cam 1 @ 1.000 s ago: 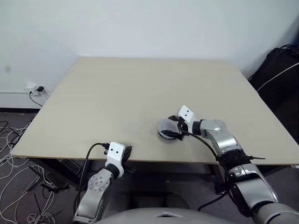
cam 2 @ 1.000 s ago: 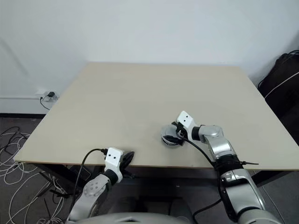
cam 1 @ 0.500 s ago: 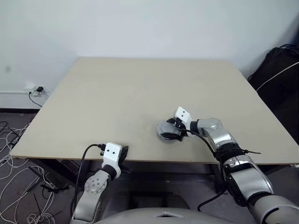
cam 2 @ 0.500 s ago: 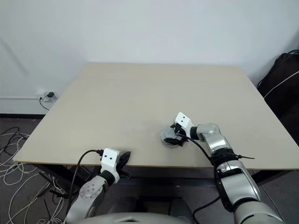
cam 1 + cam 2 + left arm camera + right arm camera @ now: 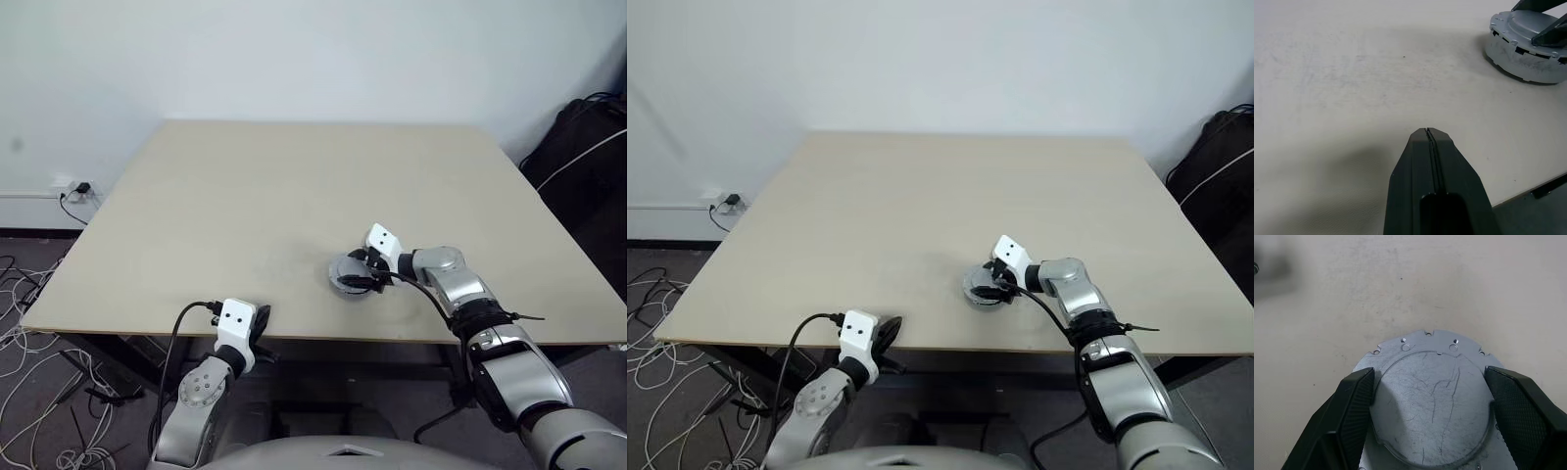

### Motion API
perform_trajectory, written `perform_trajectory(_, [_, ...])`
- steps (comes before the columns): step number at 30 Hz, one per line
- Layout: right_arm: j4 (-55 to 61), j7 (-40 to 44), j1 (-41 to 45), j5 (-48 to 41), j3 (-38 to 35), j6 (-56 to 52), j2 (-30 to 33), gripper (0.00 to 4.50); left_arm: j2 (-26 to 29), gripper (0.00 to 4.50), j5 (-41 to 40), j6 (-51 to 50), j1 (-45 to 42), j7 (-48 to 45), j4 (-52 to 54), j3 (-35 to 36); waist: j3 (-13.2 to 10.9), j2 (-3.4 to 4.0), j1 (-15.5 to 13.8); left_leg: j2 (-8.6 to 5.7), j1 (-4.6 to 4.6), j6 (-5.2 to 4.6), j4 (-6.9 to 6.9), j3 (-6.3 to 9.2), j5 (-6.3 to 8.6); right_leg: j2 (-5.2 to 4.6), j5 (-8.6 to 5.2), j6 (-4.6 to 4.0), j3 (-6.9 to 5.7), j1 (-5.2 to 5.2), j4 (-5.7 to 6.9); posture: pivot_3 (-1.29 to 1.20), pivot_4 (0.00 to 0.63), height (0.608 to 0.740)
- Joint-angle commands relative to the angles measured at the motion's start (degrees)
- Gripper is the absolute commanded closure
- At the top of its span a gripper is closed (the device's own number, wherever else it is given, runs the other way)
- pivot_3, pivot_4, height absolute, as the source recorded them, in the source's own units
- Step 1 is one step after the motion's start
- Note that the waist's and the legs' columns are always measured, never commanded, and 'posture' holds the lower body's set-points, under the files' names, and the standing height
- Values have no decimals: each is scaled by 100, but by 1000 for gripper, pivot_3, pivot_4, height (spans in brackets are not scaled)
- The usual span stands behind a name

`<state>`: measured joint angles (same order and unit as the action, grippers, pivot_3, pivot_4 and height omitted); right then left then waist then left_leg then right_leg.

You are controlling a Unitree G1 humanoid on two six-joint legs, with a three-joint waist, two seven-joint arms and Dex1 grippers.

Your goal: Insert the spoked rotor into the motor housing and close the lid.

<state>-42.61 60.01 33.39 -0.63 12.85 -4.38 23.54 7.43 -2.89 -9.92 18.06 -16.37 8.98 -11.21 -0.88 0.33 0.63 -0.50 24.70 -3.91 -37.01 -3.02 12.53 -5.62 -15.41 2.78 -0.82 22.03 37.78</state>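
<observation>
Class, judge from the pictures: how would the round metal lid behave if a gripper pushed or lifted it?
The lid looks like solid scratched metal, so probably stiff and heavy for its size. Its smooth face may slip between the right gripper fingers. Lying flat on the motor housing, it would likely slide, not roll.

From where I stand I count one table (image 5: 294,196), one motor housing on it with one round metal lid (image 5: 1432,396) on top, two grippers, the left gripper (image 5: 1430,133) and the right gripper (image 5: 1431,404), and one dark bag (image 5: 588,166) by the wall.
</observation>
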Motion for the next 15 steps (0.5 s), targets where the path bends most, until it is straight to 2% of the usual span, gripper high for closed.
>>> perform_trajectory(1, [42, 236, 107, -75, -60, -247, 41, 1202, 9, 4500, -32, 30, -70, -17, 180, 1, 0, 0, 0, 0, 0, 0, 0, 0, 0, 0, 0, 0, 0, 0, 0, 0, 0, 740])
perform_trajectory(8, [133, 323, 111, 16, -24, -346, 159, 1202, -24, 4500, -48, 61, -71, -3, 136, 10, 2, 3, -11, 0, 1, 0, 0, 0, 0, -1, 0, 0, -1, 0, -1, 0, 0, 740])
perform_trajectory(15, [64, -137, 28, 386, 116, 283, 169, 1202, -56, 4500, -35, 103, -66, 4, 95, 16, 3, 4, -4, -1, 0, 0, -1, 0, 0, -2, 0, 0, -1, -1, 1, 0, 0, 740])
